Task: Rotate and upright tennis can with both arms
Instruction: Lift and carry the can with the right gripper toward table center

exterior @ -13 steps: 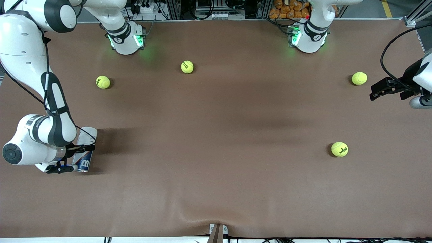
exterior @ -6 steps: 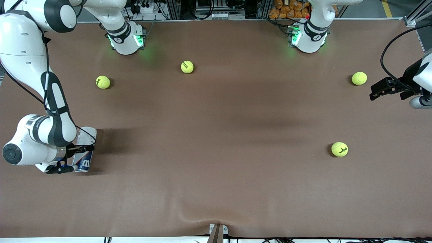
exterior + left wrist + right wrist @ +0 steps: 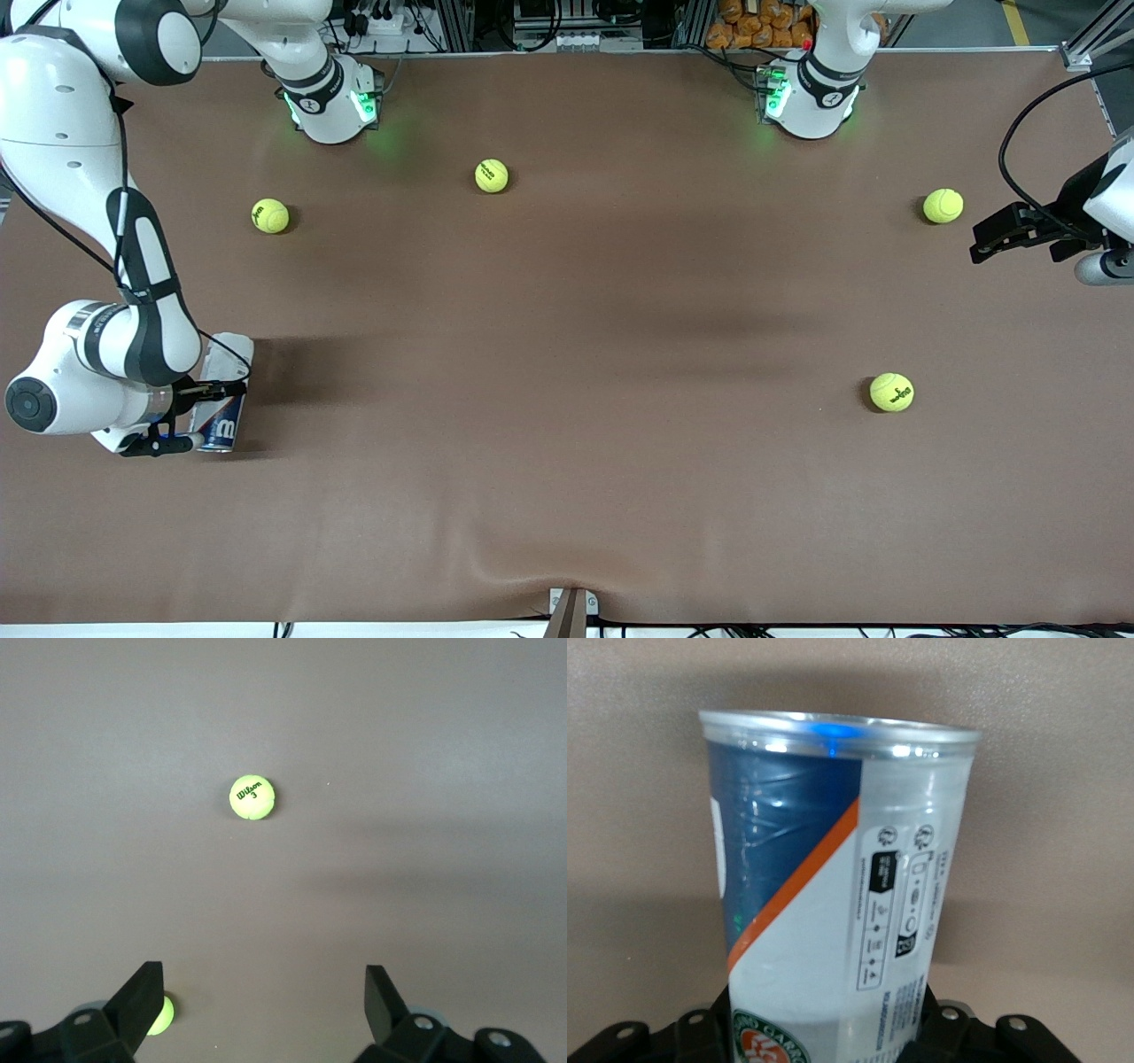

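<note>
Tennis can (image 3: 223, 394) lies flat, long axis toward the bases, clamped in right gripper (image 3: 186, 414) jaws; left gripper (image 3: 257, 1001) jaws apart.

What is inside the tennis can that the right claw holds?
The tennis can sits in the right claw. Its rim faces along the table, and no opening shows in either view. The label covers the wall, so any balls inside cannot be seen. Four tennis balls lie loose on the table.

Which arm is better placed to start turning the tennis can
Right. The right gripper is already at the tennis can, fingers around it. The left gripper hangs open at the table's left-arm end, over a tennis ball.
</note>
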Tool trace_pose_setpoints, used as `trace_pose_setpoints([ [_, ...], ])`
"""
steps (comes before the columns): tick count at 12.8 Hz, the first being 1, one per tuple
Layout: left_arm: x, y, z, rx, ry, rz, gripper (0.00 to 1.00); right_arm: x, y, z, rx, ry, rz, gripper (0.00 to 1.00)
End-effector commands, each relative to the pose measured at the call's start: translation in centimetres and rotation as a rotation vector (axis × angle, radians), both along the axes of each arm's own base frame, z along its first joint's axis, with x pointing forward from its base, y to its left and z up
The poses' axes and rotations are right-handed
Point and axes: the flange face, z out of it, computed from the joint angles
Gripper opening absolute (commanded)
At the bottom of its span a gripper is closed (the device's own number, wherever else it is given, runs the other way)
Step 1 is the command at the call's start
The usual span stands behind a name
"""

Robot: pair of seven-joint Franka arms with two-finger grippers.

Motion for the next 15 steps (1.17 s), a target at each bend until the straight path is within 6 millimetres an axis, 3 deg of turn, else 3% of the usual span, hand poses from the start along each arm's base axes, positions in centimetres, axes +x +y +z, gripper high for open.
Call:
trace_pose_setpoints([
  [1,-0.1,0.0,0.3,-0.015,0.004,-0.019,1.0,0.5,0.8,1.2,-0.002,-0.018,0.028,0.72],
  [4,-0.1,0.0,0.3,-0.015,0.004,-0.017,1.0,1.0,1.1,2.1,-0.005,-0.034,0.038,0.72],
  [8,-0.1,0.0,0.3,-0.015,0.004,-0.017,1.0,2.2,5.0,7.4,-0.021,-0.055,0.121,0.72],
  [12,-0.1,0.0,0.2,-0.015,0.006,-0.019,1.0,2.8,6.8,9.1,-0.013,-0.075,0.231,0.73],
  [14,-0.1,0.0,0.2,-0.015,0.006,-0.019,1.0,3.1,10.2,8.9,-0.003,-0.079,0.321,0.73],
  [15,-0.1,0.0,0.2,-0.015,0.006,-0.019,1.0,3.3,13.6,9.1,0.003,-0.087,0.391,0.73],
])
